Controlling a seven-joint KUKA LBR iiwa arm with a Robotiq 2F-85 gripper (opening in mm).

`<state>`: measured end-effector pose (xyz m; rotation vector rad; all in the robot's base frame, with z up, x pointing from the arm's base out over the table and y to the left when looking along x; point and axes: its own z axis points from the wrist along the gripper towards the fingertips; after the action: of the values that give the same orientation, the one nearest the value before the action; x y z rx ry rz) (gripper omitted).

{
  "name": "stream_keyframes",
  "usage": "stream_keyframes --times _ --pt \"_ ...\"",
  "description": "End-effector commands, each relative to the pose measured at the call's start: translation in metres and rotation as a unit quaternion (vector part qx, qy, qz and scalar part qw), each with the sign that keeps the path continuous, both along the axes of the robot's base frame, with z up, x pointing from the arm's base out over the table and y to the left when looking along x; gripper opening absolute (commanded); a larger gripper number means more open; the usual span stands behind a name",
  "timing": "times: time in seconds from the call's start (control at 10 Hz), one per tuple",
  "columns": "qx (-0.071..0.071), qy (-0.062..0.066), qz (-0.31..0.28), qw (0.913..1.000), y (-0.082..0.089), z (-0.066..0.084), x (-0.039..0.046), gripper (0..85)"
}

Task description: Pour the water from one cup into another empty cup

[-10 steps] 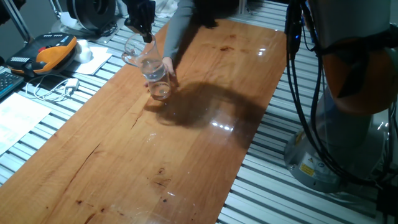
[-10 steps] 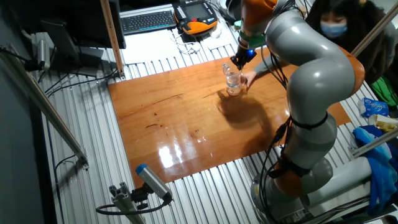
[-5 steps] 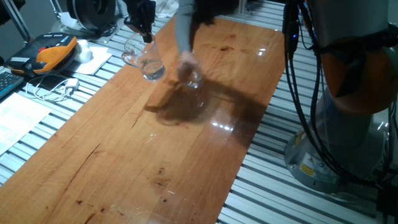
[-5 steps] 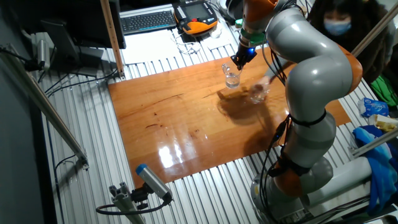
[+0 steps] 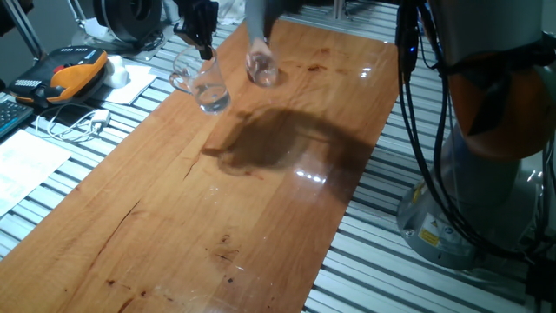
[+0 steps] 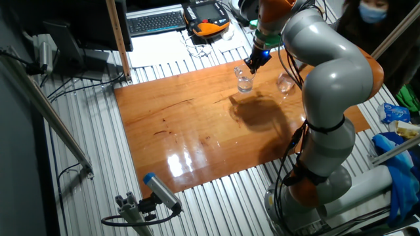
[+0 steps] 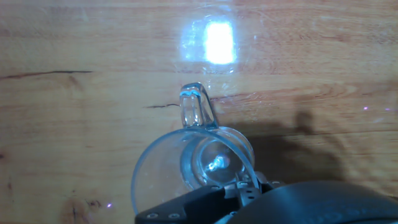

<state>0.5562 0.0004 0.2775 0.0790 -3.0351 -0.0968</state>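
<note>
Here we held the clear glass mug with the side loop handle (image 5: 202, 84) tilted in the air above the varnished wooden bench (image 5: 217, 200), near its far long edge where the keyboard and orange pendant lie. Our black two-finger claw (image 5: 201, 36) was clamped on the mug's rim, which the hand view showed as a wall pinched under the dark fingers with the handle pointing away. We judged that grip was chosen so that turning the wrist would tip the mouth downward. Of the water (image 7: 214, 165) we saw enough to tell that it filled roughly the lower third to half of the glass.

The small short handle-less glass tumbler (image 5: 261, 68) was not standing beneath the mug. A person's hand (image 5: 257, 43) held it by its upper part, raised off the wood and well apart from the mug, further along the same far edge. We judged the pour had no target in place while that was so.

Around the mug the bench lay bare toward the near edge and toward both ends, with only the arm's shadow across the middle. The closest limits were the far edge with its cables (image 5: 74, 126) and papers (image 5: 22, 169), and the person's sleeve (image 5: 261, 13) beside the claw.
</note>
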Motion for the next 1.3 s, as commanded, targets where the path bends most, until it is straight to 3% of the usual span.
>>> stream_keyframes --times 0.0,0.4,0.5,0.8,0.9,1.2 --pt "0.005 0.001 -0.005 1.0000 -0.0002 -0.0001 0.0001 0.0" --pt "0.014 0.002 -0.037 0.9992 -0.0002 -0.0001 0.0001 0.0" --pt "0.022 0.006 -0.048 0.9986 -0.0002 -0.0001 0.0001 0.0" --pt "0.020 0.001 -0.073 0.9971 -0.0002 -0.0001 0.0001 0.0" --pt "0.030 0.006 -0.079 0.9964 -0.0002 -0.0001 0.0001 0.0" --pt "0.026 0.005 -0.085 0.9961 -0.0002 -0.0001 0.0001 0.0"
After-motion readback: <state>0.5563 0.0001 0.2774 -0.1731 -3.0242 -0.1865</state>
